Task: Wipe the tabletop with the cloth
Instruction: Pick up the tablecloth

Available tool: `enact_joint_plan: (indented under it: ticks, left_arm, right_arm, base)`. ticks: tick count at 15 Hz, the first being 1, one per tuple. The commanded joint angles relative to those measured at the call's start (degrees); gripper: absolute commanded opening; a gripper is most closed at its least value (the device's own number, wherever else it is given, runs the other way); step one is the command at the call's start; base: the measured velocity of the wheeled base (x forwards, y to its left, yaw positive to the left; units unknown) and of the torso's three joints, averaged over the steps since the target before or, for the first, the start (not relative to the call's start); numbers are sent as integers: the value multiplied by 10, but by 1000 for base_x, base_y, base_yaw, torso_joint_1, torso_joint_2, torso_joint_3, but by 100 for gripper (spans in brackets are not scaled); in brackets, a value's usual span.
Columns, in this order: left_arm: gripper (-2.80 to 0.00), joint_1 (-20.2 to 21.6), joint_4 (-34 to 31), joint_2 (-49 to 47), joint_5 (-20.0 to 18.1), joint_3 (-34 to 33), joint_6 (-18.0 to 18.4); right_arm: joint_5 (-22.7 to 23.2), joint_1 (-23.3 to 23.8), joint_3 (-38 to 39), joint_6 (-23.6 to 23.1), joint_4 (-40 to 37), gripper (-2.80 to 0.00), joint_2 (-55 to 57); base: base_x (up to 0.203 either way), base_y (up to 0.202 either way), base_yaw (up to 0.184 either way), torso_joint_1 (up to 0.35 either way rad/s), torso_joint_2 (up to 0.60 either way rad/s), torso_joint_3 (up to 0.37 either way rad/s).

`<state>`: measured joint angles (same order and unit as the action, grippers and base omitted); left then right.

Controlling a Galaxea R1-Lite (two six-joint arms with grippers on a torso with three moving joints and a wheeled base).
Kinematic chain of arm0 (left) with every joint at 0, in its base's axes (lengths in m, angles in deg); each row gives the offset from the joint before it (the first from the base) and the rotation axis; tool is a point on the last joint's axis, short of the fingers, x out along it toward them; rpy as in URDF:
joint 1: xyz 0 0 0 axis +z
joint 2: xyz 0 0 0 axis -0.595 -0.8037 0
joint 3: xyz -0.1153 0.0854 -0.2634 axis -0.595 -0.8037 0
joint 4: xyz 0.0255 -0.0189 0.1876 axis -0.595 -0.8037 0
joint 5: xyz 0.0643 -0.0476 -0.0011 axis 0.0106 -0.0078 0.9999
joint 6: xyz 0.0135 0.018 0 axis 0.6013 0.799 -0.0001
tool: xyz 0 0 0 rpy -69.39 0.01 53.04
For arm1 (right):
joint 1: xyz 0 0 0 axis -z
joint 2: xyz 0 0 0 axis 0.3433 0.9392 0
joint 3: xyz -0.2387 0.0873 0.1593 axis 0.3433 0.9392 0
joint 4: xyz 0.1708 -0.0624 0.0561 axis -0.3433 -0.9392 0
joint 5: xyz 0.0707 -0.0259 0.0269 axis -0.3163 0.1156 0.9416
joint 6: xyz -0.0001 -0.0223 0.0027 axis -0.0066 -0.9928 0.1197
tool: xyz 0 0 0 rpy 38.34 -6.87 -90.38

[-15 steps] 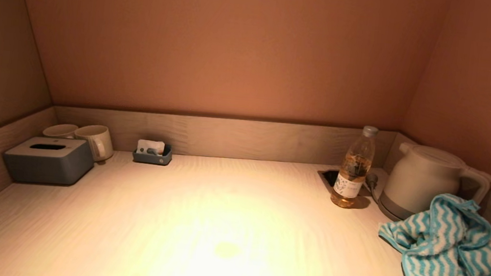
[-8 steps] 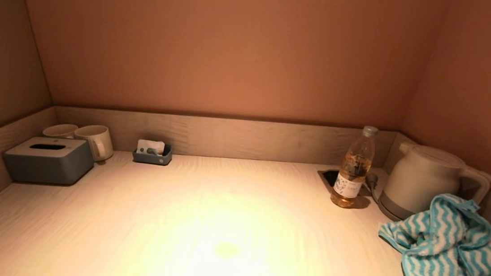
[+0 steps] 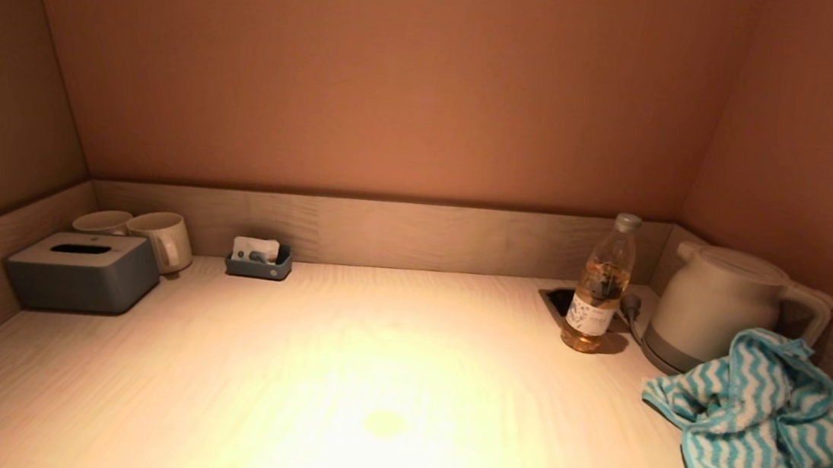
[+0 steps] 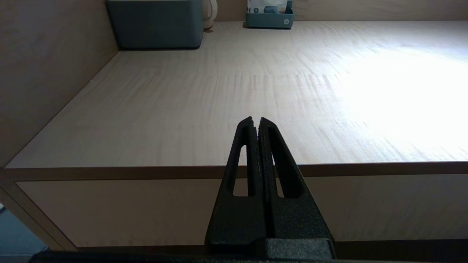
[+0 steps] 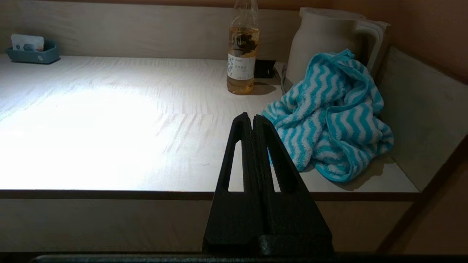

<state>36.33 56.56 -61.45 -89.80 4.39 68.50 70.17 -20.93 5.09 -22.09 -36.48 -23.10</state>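
Before the front edge of the tabletop I held both arms back, short of the wood. My left gripper had its fingers pressed together and held nothing; my right gripper was the same, closed and empty, pointing toward the cloth. That cloth, a crumpled towel in teal and white zigzags, lay heaped on the right end of the tabletop, against the white kettle. Just left of the kettle stood an upright bottle of amber drink. Far across, at the left, sat a grey tissue box, two mugs behind it, and a small blue tray by the back wall.
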Motion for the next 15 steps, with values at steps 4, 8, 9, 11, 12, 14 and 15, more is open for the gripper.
enact_joint_plan:
  ticks: [4,8,9,11,12,14,15]
  left_arm:
    - [-280,0,0,0,0,0,0]
    - [-280,0,0,0,0,0,0]
    - [-280,0,0,0,0,0,0]
    - [-280,0,0,0,0,0,0]
    - [-280,0,0,0,0,0,0]
    - [-280,0,0,0,0,0,0]
    - [-280,0,0,0,0,0,0]
  right_arm:
    - [-43,0,-105,-1,-17,-280,218]
    - [-107,3,-180,-2,13,-280,401]
    - [-121,8,-193,-2,34,-280,455]
    - [-151,22,-219,-2,83,-280,578]
    - [-166,30,-233,-1,108,-280,636]
    - [-191,45,-257,1,146,-280,730]
    - [-202,53,-268,0,158,-280,766]
  base:
    - [0,0,0,0,0,0]
    - [0,0,0,0,0,0]
    - [0,0,0,0,0,0]
    - [0,0,0,0,0,0]
    - [0,0,0,0,0,0]
    - [0,0,0,0,0,0]
    - [0,0,0,0,0,0]
